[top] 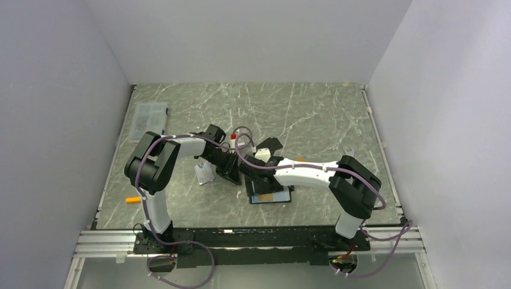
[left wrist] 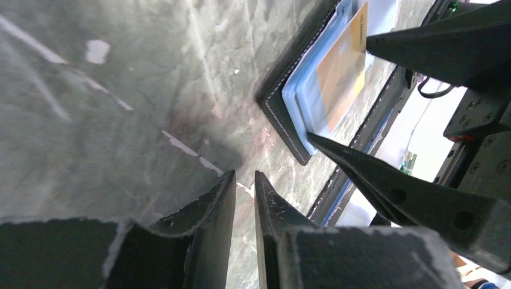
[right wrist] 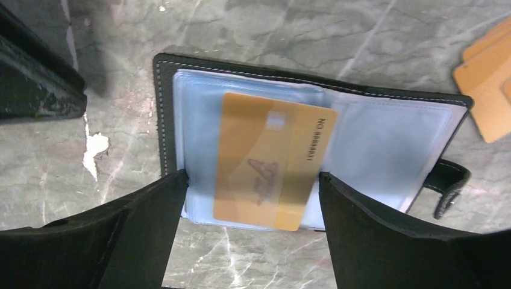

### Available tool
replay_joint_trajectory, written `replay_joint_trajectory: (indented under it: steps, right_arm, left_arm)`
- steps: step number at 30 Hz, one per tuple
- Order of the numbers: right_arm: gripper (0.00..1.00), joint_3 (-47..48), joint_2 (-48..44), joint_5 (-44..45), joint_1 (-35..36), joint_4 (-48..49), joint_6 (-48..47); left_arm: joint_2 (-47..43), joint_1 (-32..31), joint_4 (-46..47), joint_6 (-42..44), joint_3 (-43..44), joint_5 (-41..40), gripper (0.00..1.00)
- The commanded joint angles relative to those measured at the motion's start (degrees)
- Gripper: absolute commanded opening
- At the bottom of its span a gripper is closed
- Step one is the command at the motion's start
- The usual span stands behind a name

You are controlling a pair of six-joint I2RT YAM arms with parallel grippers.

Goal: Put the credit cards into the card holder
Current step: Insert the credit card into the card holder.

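Note:
The card holder (right wrist: pixel 164 114) lies open on the table, also in the top view (top: pixel 285 197) and the left wrist view (left wrist: pixel 278 102). An orange-tan credit card (right wrist: pixel 268 159) lies tilted on its left half, partly under a clear bluish pocket, its right end sticking out over the fold. My right gripper (right wrist: pixel 252 180) is open, its fingers on either side of the card's near edge and not gripping it. More orange-tan cards (right wrist: pixel 488 90) lie on the table beyond the wallet's right end. My left gripper (left wrist: pixel 245 177) is shut and empty, just left of the wallet. Black cards lie fanned just behind the card holder.
A clear plastic box sits at the far left. A small clear sleeve (top: pixel 204 174) lies under the left arm. A small orange object (top: pixel 132 199) lies near the left edge. The two grippers are close together over the table's middle.

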Motion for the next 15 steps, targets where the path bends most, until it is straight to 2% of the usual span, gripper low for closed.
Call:
replay_joint_trajectory:
  steps: [1, 7, 11, 15]
  right_arm:
    - [0.84, -1.87, 3.59, -3.85, 1.03, 0.00, -2.86]
    - [0.84, -2.39, 3.66, -5.80, 1.12, 2.08, -5.04]
    - [0.80, -2.28, 3.75, -5.37, 1.10, 1.87, -5.05]
    - [0.72, -0.36, 4.92, -3.68, 1.09, -0.57, -4.78]
  left_arm:
    - [-2.80, 2.34, 0.95, 0.72, 1.02, -0.53, 0.24]
    - [-3.61, 3.71, 0.00, 1.37, 1.81, -1.86, 0.24]
    - [-4.60, 3.75, 0.47, 1.19, 1.38, -1.85, 0.24]
    - [-4.78, 3.81, 0.43, 1.20, 1.44, -1.46, 0.24]
